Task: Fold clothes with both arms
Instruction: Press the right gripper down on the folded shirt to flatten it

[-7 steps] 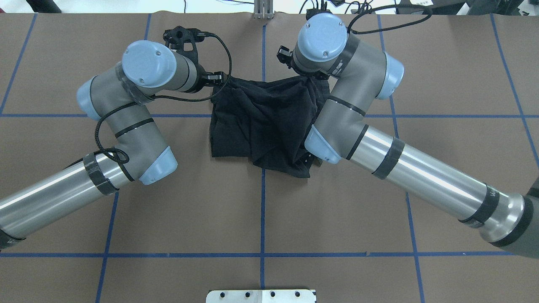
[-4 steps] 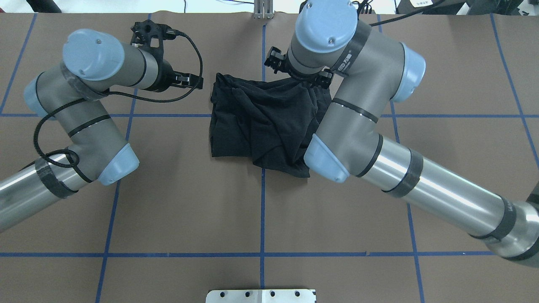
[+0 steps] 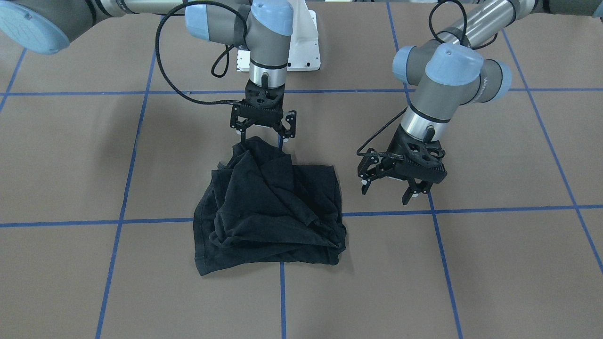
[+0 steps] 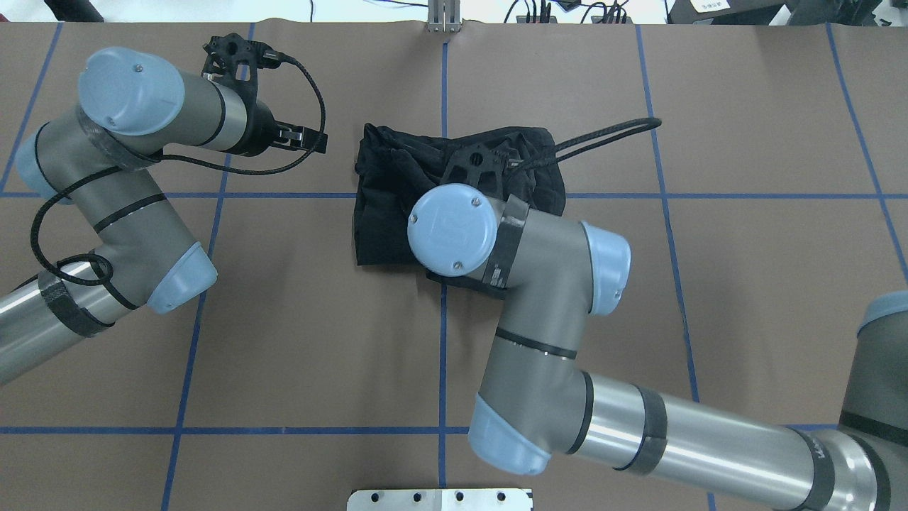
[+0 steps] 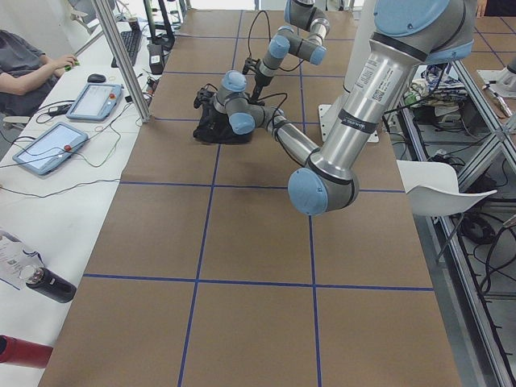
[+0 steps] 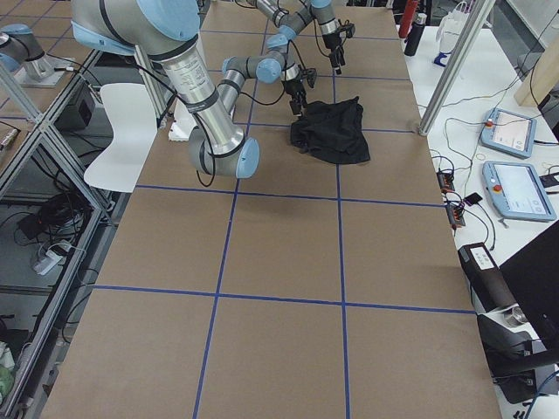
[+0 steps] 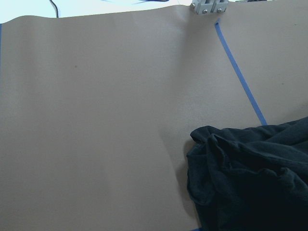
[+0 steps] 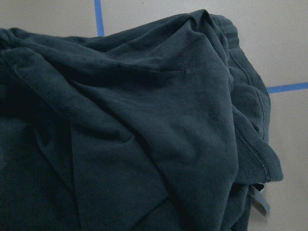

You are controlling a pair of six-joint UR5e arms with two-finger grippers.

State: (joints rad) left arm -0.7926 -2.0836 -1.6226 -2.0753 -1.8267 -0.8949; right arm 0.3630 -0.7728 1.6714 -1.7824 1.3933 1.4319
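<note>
The right pincer [image 3: 262,140] points down at a tilt with its jaws wide. Its fingertips [image 3: 242,137] hover well above a raised ridge of the shirt [image 3: 273,207] at the edge nearest the robot's base, and the front view shows no squeeze on the cloth. From that ridge the shirt spreads away from the robot below this pincer, a rumpled black heap in loose overlapping folds on the tabletop [image 3: 471,263]. The right wrist view is filled with its creased cloth [image 8: 144,134] and a hemmed edge.

The left pincer [image 3: 386,192] hangs well above the tabletop, also spread wide and holding nothing. The shirt lies near it on the side toward the right pincer, not touching; bare tabletop shows between them from overhead [image 4: 316,139]. In the left wrist view the shirt's bunched corner [image 7: 255,178] sits at the lower right.
</note>
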